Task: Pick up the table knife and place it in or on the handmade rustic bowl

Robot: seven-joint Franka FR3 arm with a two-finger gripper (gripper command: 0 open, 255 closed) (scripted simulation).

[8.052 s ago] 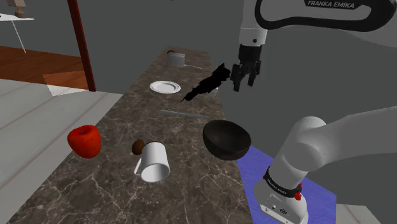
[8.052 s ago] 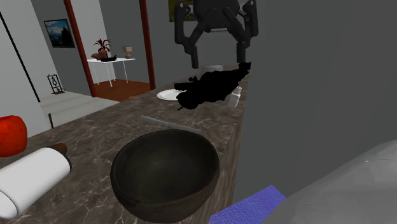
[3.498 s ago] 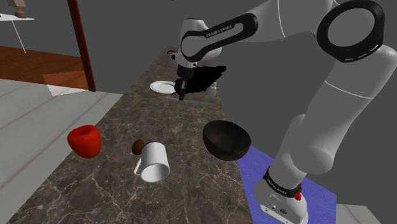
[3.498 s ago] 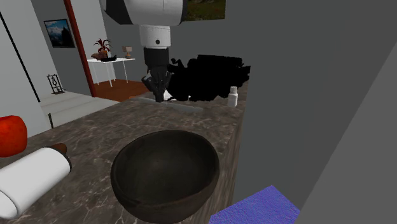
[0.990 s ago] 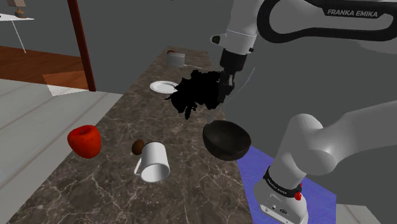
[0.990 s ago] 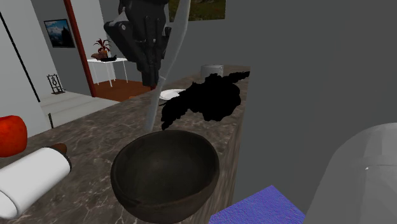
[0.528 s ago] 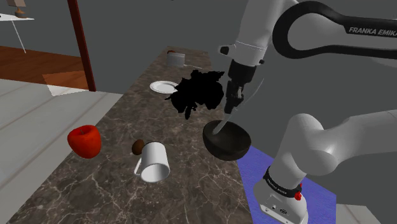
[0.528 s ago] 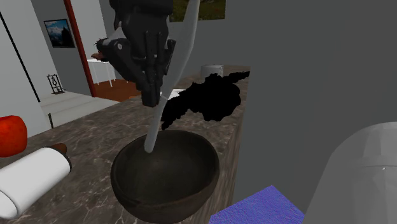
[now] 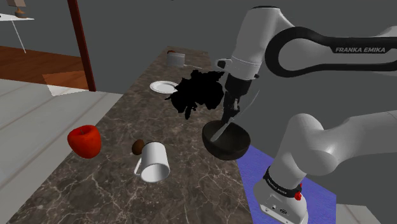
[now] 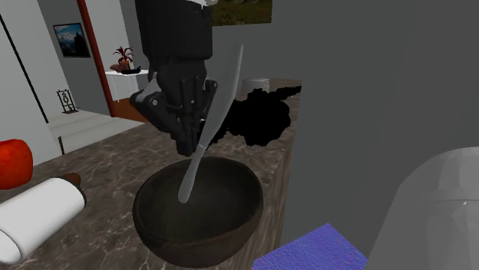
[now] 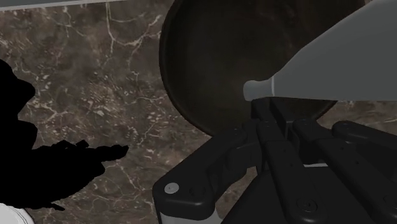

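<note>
The only writing that reads is "FRANKA EMIKA", in white on the dark band of the arm [image 9: 359,49]; a small label on the black ring low on the stand is too small to make out.

The gripper [image 9: 227,114] is closed on the knife [image 10: 209,123], its black fingers [image 10: 183,136] clamping it partway along. The knife is tilted – its rounded lower end hangs inside the dark bowl [image 9: 230,147], its upper end rises above the gripper. Whether the tip touches the bowl's floor cannot be told.

The bowl sits at the marble counter's [image 9: 95,184] edge on the shoulder view's right, just beside a blue mat [image 9: 257,170]. A white mug [image 9: 154,163] lies on its side near the bowl, a red apple [image 9: 84,140] further towards the opposite edge. Bare marble lies between these and a black blotch [image 9: 200,94] – beyond it, a white plate [image 9: 165,86].
</note>
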